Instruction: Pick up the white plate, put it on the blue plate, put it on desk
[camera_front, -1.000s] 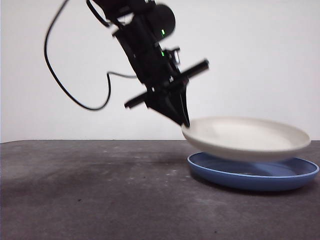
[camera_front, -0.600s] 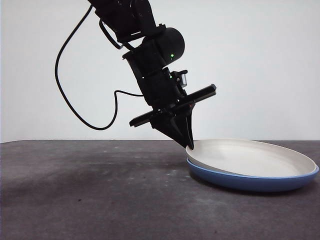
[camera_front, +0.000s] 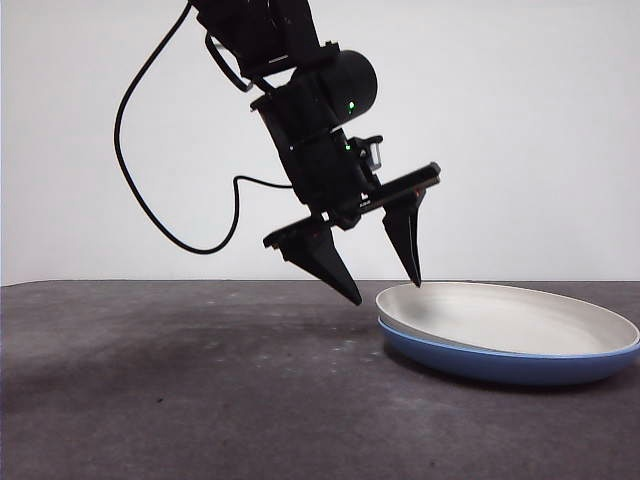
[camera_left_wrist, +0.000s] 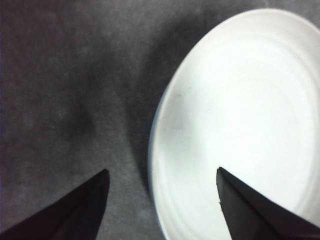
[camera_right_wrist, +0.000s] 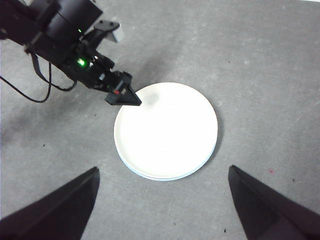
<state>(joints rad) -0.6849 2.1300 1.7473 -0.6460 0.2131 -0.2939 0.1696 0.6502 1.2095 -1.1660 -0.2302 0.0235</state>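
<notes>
The white plate (camera_front: 505, 315) lies nested in the blue plate (camera_front: 500, 362) on the desk (camera_front: 180, 400) at the right of the front view. My left gripper (camera_front: 385, 288) is open and empty, its jaws straddling the white plate's near-left rim just above it. In the left wrist view the white plate (camera_left_wrist: 240, 125) fills one side, with a thin edge of the blue plate (camera_left_wrist: 151, 150) showing beside it. In the right wrist view the white plate (camera_right_wrist: 167, 130) sits on the blue plate (camera_right_wrist: 150, 176), with the left arm beside it. My right gripper (camera_right_wrist: 162, 210) is open, high above the plates.
A black cable (camera_front: 150, 190) loops down from the left arm at the left of the front view. The desk (camera_right_wrist: 260, 65) stretches bare around the plates.
The left gripper lowered the white plate onto the blue plate, then opened its jaws and let go of the rim. The plate now rests flat.
</notes>
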